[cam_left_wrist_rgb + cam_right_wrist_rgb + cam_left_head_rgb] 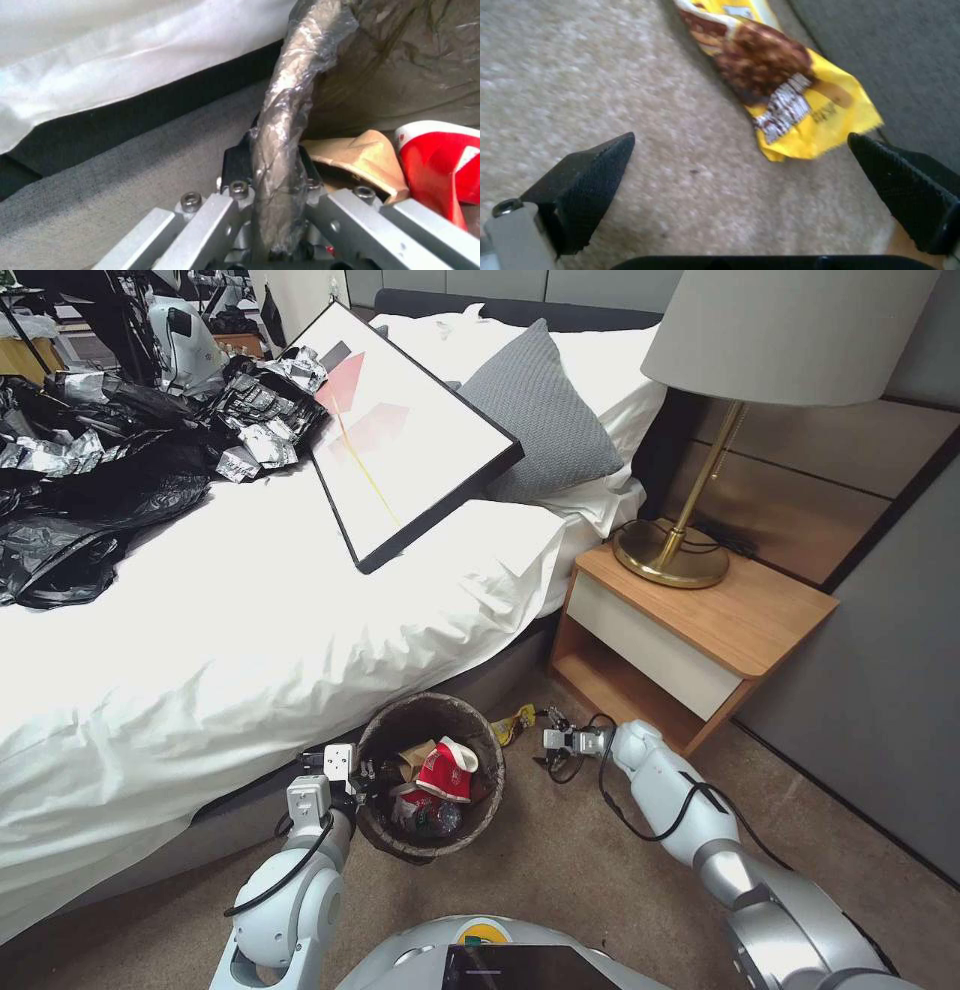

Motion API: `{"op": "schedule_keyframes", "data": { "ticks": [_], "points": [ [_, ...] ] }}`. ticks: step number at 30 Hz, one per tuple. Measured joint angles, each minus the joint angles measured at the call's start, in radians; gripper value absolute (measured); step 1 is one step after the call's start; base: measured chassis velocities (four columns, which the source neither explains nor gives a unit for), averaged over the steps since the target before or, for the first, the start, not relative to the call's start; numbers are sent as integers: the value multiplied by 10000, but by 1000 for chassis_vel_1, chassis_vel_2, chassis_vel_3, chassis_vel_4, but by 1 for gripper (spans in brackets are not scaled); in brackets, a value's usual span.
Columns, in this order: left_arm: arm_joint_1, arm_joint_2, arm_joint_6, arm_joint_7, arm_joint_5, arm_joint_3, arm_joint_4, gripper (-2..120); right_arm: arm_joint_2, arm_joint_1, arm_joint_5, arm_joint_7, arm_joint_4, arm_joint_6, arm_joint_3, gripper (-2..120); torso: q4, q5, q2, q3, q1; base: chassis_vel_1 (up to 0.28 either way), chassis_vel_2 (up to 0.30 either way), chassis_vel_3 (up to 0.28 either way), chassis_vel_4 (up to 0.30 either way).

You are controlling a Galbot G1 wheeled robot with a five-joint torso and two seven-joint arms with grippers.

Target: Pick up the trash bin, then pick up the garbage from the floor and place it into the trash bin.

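Note:
The trash bin (425, 703) stands on the carpet beside the bed, lined with a brown bag. Inside lie a crushed red-and-white cup (447, 767), tan paper (415, 758) and a clear bottle (432, 816). My left gripper (362, 773) is shut on the bin's bag-covered rim (277, 161), with the tan paper (352, 157) and red cup (440, 165) just beyond it. A piece of garbage, a yellow snack wrapper (512, 725), lies on the floor to the bin's right. My right gripper (548, 742) hovers open just short of the wrapper (785, 90), its black fingertips (592, 174) spread wide above the carpet.
The white bed (250, 650) overhangs the bin's far side, carrying a framed picture (410, 440), a grey pillow and black bags. A wooden nightstand (690, 640) with a brass lamp (685, 540) stands just beyond the wrapper. A grey wall (880, 670) bounds the right. Open carpet lies in front.

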Motion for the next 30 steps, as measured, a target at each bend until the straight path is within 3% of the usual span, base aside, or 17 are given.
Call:
{"op": "schedule_keyframes", "data": {
  "ticks": [21, 30],
  "points": [
    [5, 1, -9, 0, 25, 36, 11, 0, 23, 195, 101, 460, -94, -37, -91, 100, 0, 0, 0, 0, 0, 0, 0, 0, 0],
    [12, -8, -13, 4, 47, 62, 14, 0, 230, 521, 450, 1183, -214, -114, -521, 100, 3, -1, 0, 0, 0, 0, 0, 0, 0]
  ]
}}
